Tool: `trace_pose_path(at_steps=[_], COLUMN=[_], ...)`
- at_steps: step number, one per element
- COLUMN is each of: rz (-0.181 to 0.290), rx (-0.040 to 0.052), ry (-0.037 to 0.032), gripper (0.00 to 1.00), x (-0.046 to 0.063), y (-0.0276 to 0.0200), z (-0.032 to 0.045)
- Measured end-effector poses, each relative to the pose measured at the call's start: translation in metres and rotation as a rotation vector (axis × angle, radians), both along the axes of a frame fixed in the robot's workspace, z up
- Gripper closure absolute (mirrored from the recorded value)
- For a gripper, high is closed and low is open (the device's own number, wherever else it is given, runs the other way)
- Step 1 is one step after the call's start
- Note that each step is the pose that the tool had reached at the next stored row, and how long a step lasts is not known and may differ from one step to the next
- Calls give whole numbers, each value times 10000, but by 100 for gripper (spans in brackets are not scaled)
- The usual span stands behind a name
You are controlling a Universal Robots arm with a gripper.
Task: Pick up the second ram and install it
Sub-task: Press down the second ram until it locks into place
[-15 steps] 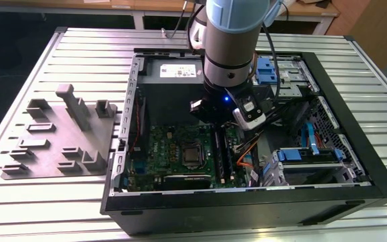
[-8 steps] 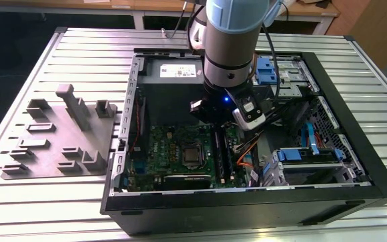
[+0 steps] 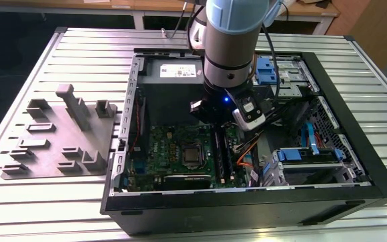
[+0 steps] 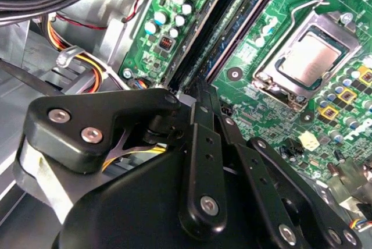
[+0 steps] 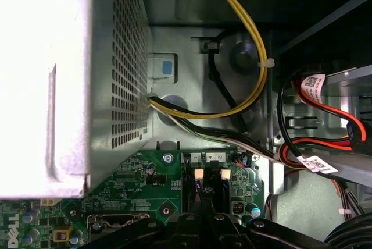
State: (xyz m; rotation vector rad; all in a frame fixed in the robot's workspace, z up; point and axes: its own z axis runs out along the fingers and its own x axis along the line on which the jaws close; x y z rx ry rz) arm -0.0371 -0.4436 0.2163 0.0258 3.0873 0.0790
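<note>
Here the arm (image 3: pixel 231 45) reaches down into the open computer case (image 3: pixel 247 201), which lies on a ribbed metal tabletop (image 3: pixel 86 45). The gripper (image 4: pixel 200 100) is low over the motherboard (image 4: pixel 261 115), at the end of the long black memory slots (image 4: pixel 232 22) beside the processor socket (image 4: pixel 308 57).

In the second wrist view, a thin dark edge runs from the gripper's fingers (image 4: pixel 203 121) along the slots; it may be the second ram (image 4: pixel 200 83), but I cannot tell it surely from the slots. Its chips and board colour are not visible. The fingers stand close together there, yet I cannot tell whether they clamp the stick or are released, because the black linkage hides the tips.

In the first wrist view the slot ends show two pale latches (image 5: pixel 198 173), and the linkage cuts off the rest. Yellow and white cables (image 5: pixel 250 39) cross the case wall, and one perforated metal box (image 5: pixel 70 74) is beside them.

On the tabletop, near the edge on the exterior view's left, lies one grey fixture plate (image 3: pixel 59 141) with raised blocks. The arm hides the middle of the case in the exterior view.
</note>
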Motion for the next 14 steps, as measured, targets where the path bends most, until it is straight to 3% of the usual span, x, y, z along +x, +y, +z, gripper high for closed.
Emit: trace_pose_path(at_steps=[7, 8, 9, 11, 14], rz=[0, -1, 0, 0, 0], rx=[8, 27, 1, 4, 5], ry=[-5, -12, 0, -2, -2], gripper=[90, 90, 90, 90, 90], x=[0, 1, 0, 0, 0], y=[1, 3, 0, 0, 1], z=[8, 30, 139, 216, 248])
